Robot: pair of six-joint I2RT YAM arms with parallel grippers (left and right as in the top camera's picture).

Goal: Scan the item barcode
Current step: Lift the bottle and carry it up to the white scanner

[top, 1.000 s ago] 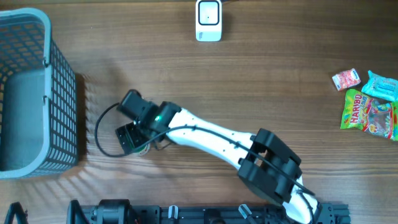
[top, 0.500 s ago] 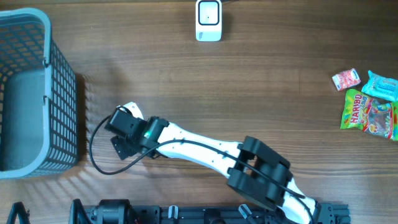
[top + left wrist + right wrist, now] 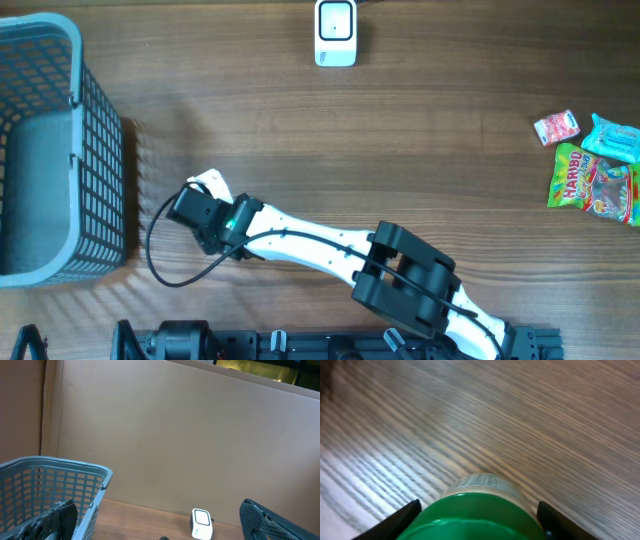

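Observation:
The item is a pale bottle (image 3: 476, 484) with a green cap (image 3: 475, 517), standing on the wooden table. In the overhead view it is hidden under my right gripper. My right gripper (image 3: 203, 210) (image 3: 477, 520) reaches far left across the table, and its two fingers press against the sides of the green cap. The white barcode scanner (image 3: 335, 33) (image 3: 201, 524) stands at the table's far edge. My left gripper (image 3: 160, 527) is raised and open, with nothing between its fingers, and it faces the scanner.
A grey mesh basket (image 3: 95, 150) (image 3: 75, 472) fills the left side. Several snack packets (image 3: 592, 180) lie at the right edge. A black cable (image 3: 160, 255) loops beside the right wrist. A tan wall rises behind the table.
The right arm moved down and its jaws narrowed onto the bottle's green cap. The left gripper has stayed open and still.

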